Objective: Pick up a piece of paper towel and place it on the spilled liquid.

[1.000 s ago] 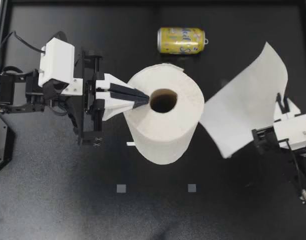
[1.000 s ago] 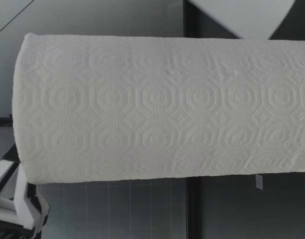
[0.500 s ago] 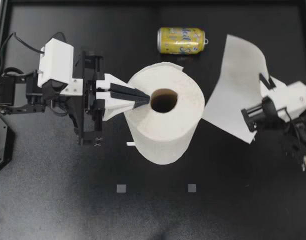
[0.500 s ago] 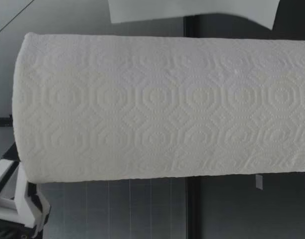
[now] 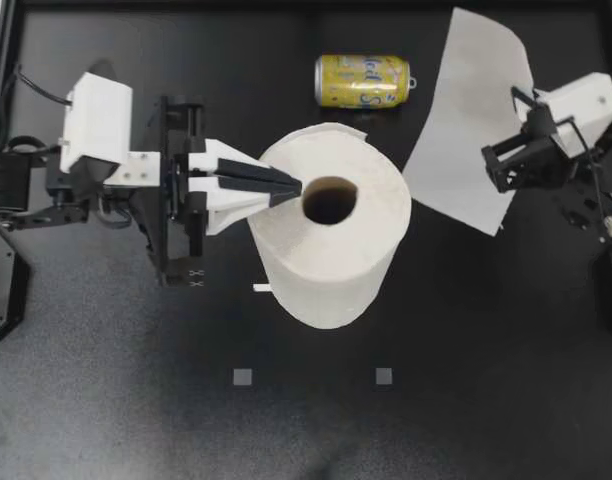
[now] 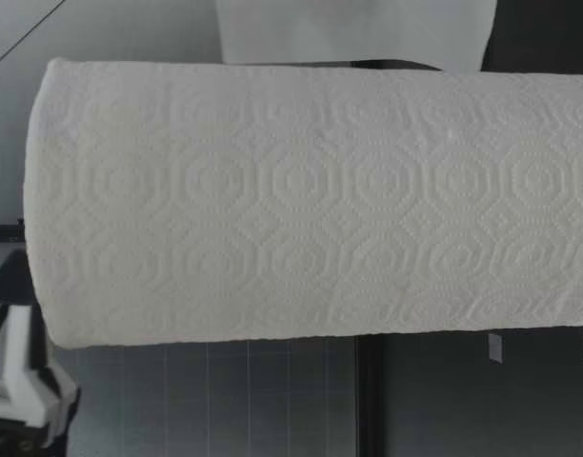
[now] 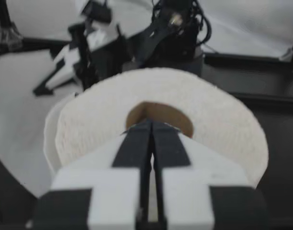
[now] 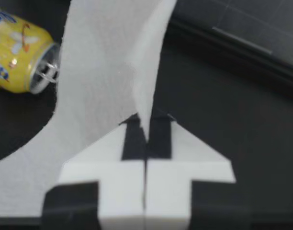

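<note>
While the fingers of the right gripper [image 5: 524, 104] are clamped together on the edge of a paper towel sheet [image 5: 466, 120], the pinch is seen best in the right wrist view: both black pads [image 8: 133, 139] are pressed onto the paper from either side, and the sheet is fanned out ahead of them. So yeah, that one is properly grabbed. A yellow can [image 8: 19, 57] is seen lying on its side beyond the sheet, off to one side of the fingers.

From above, the sheet is found in the upper right of the frame, between the can [image 5: 363, 80] at upper centre and the right arm coming in from the right edge.

The left gripper [image 5: 294, 186] is squeezed closed too, but nothing can be made out between its fingers. In the left wrist view the tips [image 7: 151, 125] are parked right at the rim of the cardboard core of the paper towel roll [image 7: 218, 124].

The roll [image 5: 351, 250] is stood upright at centre frame on the black table [image 5: 106, 400]. In the low view almost everything is blocked by the roll [image 6: 301, 200], with the sheet [image 6: 358, 29] showing beside it, farther from that camera.
</note>
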